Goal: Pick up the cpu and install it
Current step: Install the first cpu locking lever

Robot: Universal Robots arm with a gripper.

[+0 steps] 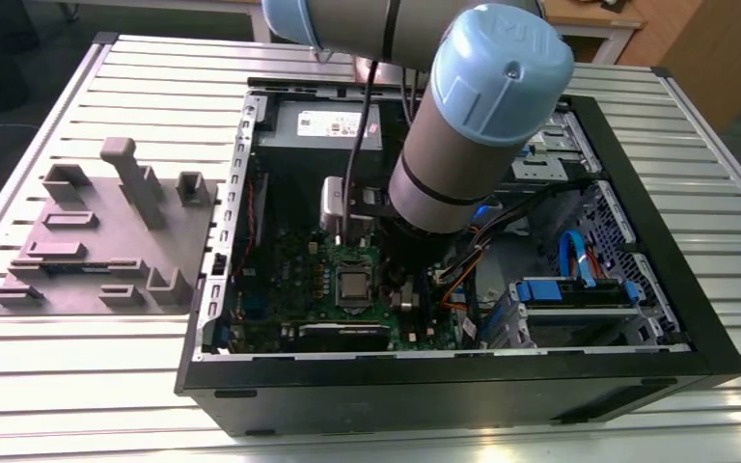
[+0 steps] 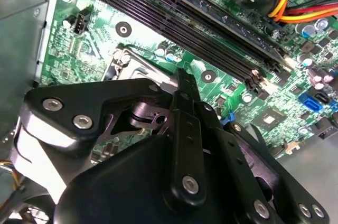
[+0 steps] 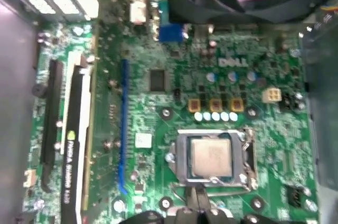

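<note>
The cpu [image 3: 211, 156] is a small square chip with a dull silver top. It lies flat in the motherboard socket, ringed by a silver metal frame [image 3: 180, 156]. In the exterior view the cpu [image 1: 351, 283] shows in the middle of the green board, just beside the arm's lower end. My gripper [image 3: 197, 198] hovers at the socket's edge with its two thin black fingertips together and nothing between them. In the second wrist view the black gripper body and one finger [image 2: 186, 102] cover most of the socket, leaving one corner of the frame [image 2: 127, 57] showing.
The open black computer case [image 1: 718, 357] lies on a slatted metal table [image 1: 74, 386]. Long memory slots [image 2: 211, 18], coloured cables [image 2: 296, 2] and a blue drive bay [image 1: 577, 289] crowd the board. A grey fixture plate [image 1: 100, 241] sits at the exterior view's left.
</note>
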